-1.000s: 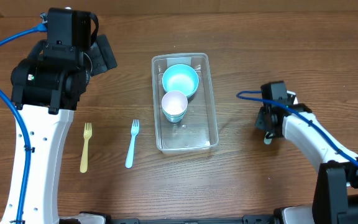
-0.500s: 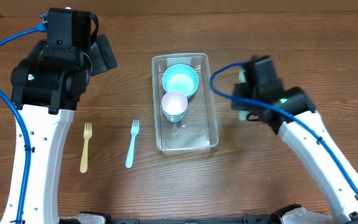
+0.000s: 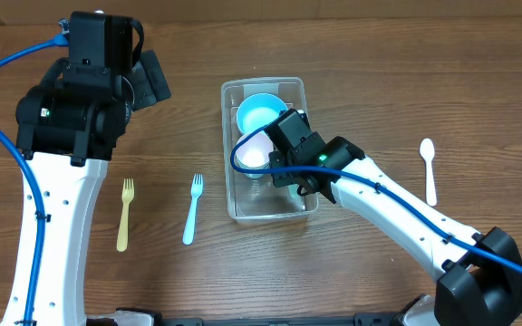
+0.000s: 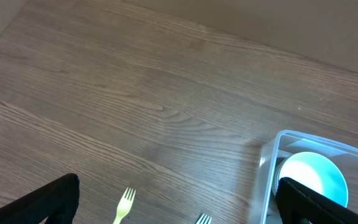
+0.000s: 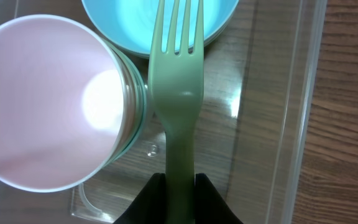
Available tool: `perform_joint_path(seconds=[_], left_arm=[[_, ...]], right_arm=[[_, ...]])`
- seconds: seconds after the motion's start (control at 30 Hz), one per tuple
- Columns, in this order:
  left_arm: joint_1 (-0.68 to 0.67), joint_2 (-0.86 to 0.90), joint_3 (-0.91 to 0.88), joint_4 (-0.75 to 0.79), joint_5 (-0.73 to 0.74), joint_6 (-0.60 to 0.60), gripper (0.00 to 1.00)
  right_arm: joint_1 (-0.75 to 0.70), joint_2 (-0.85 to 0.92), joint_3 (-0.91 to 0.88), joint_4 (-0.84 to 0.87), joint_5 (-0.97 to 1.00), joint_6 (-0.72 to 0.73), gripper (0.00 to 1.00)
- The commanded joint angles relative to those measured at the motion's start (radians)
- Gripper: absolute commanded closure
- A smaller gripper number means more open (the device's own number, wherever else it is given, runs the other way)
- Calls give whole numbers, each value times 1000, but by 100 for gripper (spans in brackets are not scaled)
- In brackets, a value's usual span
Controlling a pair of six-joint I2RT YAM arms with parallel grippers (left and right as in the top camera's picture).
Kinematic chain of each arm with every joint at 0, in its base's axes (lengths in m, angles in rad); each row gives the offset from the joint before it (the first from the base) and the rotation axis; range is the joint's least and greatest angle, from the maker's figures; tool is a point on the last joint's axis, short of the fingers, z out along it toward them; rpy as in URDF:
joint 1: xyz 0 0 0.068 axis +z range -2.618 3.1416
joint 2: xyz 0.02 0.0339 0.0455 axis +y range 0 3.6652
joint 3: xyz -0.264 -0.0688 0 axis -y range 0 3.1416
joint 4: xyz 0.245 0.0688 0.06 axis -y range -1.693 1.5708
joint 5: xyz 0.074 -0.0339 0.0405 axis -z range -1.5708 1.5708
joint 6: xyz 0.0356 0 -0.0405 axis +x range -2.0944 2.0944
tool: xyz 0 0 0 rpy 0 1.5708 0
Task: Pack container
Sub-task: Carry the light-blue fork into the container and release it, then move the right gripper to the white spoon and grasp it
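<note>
The clear plastic container (image 3: 270, 210) stands mid-table and holds a teal bowl (image 3: 258, 113) and a white cup (image 3: 253, 152). My right gripper (image 5: 179, 183) is shut on a green fork (image 5: 178, 93) and holds it over the container (image 5: 297, 93), beside the cup (image 5: 48, 106) and the teal bowl (image 5: 129, 22). In the overhead view the right gripper (image 3: 290, 134) hovers over the container's right side. My left gripper (image 4: 179, 208) is open and empty, high above the table's left; the container (image 4: 267, 168) shows at its right.
A yellow fork (image 3: 125, 214) and a blue fork (image 3: 192, 208) lie left of the container. A white spoon (image 3: 429, 168) lies at the right. The yellow fork (image 4: 124, 205) also shows in the left wrist view.
My right arm has swung left from the table's right side to over the container. The white spoon it covered is now in view. The left arm has not moved.
</note>
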Motion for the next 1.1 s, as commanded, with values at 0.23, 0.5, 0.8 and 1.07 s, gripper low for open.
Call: perform_joint_path(seconds=[0.23, 0.5, 0.8, 1.07], left_arm=[[5, 1, 4, 3, 1, -13, 0], [5, 1, 4, 3, 1, -13, 0], [5, 1, 4, 3, 1, -13, 0], [5, 1, 4, 3, 1, -13, 0]], right_arm=[[-2, 2, 23, -31, 72, 36, 85], [-2, 0, 25, -25, 83, 35, 46], [-292, -277, 97, -250, 183, 23, 44], [-1002, -252, -39, -200, -83, -108, 44]])
